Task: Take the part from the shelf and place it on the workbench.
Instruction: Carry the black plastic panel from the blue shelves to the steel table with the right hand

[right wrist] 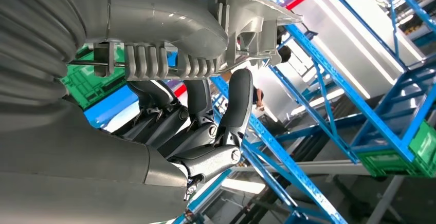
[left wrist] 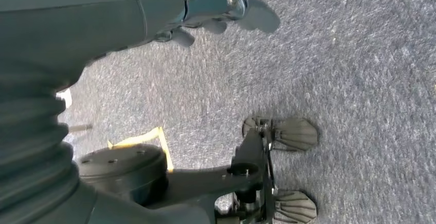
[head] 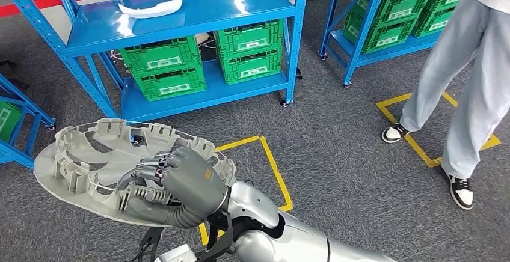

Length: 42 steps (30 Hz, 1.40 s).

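Right hand [head: 183, 181] at 7 o'clock in head view, fingers [right wrist: 237, 103] curled over the rim of the large round grey plastic ribbed part [head: 78, 160], held flat above grey carpet. Left hand [left wrist: 205, 13] hangs over the floor, fingers loosely apart, holding nothing. Blue metal shelf [head: 198, 9] at 12 o'clock carries one white curved piece [head: 150, 8] and four green crates [head: 162, 67].
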Each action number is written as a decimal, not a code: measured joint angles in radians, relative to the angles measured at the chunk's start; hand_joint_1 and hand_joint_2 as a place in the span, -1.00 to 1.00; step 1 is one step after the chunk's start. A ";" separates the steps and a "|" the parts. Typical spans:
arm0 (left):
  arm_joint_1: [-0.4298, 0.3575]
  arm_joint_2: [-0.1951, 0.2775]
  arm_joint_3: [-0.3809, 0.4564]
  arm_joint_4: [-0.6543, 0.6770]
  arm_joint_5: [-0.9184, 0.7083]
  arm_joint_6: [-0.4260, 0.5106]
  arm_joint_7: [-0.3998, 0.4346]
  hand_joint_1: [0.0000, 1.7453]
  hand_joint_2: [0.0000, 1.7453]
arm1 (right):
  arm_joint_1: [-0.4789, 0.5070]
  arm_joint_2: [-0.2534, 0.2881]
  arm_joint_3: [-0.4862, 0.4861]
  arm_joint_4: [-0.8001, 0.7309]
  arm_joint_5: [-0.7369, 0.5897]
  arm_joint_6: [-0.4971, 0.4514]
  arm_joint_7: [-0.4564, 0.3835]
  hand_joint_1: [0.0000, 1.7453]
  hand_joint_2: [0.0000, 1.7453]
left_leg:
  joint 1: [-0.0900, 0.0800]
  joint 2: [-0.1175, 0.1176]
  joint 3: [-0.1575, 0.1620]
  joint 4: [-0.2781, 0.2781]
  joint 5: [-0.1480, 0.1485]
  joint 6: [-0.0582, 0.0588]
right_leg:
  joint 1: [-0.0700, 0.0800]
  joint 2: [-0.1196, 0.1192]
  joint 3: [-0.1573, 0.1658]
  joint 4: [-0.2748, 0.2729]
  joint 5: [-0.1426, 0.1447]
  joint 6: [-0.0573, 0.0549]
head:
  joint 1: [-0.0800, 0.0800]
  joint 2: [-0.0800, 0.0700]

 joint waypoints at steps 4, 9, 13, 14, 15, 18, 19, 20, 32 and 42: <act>0.000 0.001 0.000 0.000 0.000 0.000 0.002 -1.00 1.00 | -0.001 0.002 0.002 0.000 0.004 0.004 0.001 1.00 1.00 | 0.000 0.036 -0.041 0.081 -0.050 -0.010 | 0.002 -0.030 -0.003 -0.008 0.013 -0.033 | -0.006 0.000; 0.003 0.004 0.000 0.002 0.000 0.000 0.003 -1.00 1.00 | -0.001 0.002 0.004 0.000 0.009 0.014 0.002 1.00 1.00 | -0.010 0.058 -0.104 0.261 -0.123 0.000 | 0.016 -0.070 -0.011 -0.008 0.018 -0.043 | -0.010 0.000; -0.001 0.007 0.000 0.000 0.000 0.000 0.002 -1.00 1.00 | -0.003 0.004 0.006 0.000 0.010 0.018 0.002 1.00 1.00 | -0.030 0.111 0.028 0.030 -0.047 0.028 | 0.026 -0.100 -0.011 -0.006 0.019 -0.033 | -0.010 0.000; -0.002 0.006 0.000 0.000 0.000 0.000 0.002 -1.00 1.00 | -0.004 0.004 0.006 0.000 0.010 0.019 0.002 1.00 1.00 | -0.035 0.115 0.034 0.013 -0.045 0.034 | 0.028 -0.108 -0.011 -0.006 0.021 -0.028 | -0.010 0.000; -0.001 0.006 0.000 0.000 0.000 0.000 0.001 -1.00 1.00 | -0.004 0.005 0.006 0.000 0.010 0.020 0.002 1.00 1.00 | -0.037 0.105 0.032 0.012 -0.042 0.040 | 0.029 -0.115 -0.011 -0.008 0.023 -0.022 | -0.010 0.000; 0.001 0.007 0.000 0.000 0.000 0.000 0.003 -1.00 1.00 | -0.007 0.007 0.006 -0.003 0.010 0.026 0.004 1.00 1.00 | -0.031 0.078 0.026 0.007 -0.028 0.059 | 0.025 -0.096 -0.021 0.016 0.003 -0.004 | -0.009 0.000; 0.000 0.007 0.001 0.000 0.000 0.000 0.003 -1.00 1.00 | -0.008 0.008 0.006 -0.005 0.010 0.028 0.004 1.00 1.00 | -0.028 0.070 0.024 0.005 -0.024 0.065 | 0.023 -0.074 -0.039 0.059 -0.024 0.000 | -0.009 0.000; 0.000 0.006 0.001 0.000 0.000 0.000 0.003 -1.00 1.00 | -0.009 0.008 0.006 -0.006 0.010 0.029 0.004 1.00 1.00 | -0.028 0.061 0.020 0.005 -0.021 0.069 | 0.022 -0.052 -0.066 0.120 -0.058 0.003 | -0.008 0.000; 0.203 0.031 -0.041 -0.015 -0.028 -0.030 -0.238 -1.00 1.00 | 0.017 -0.003 -0.020 -0.043 0.096 0.033 0.053 1.00 1.00 | -0.023 -0.031 0.003 0.004 -0.009 0.030 | 0.027 0.016 0.018 -0.026 0.008 -0.032 | -0.006 0.000; 0.249 0.076 -0.042 -0.006 -0.009 -0.027 -0.222 -1.00 1.00 | 0.023 0.011 -0.021 -0.057 0.102 0.079 0.045 1.00 1.00 | -0.021 0.095 -0.010 0.082 -0.047 0.005 | 0.022 -0.099 0.025 -0.032 0.007 -0.041 | -0.019 0.000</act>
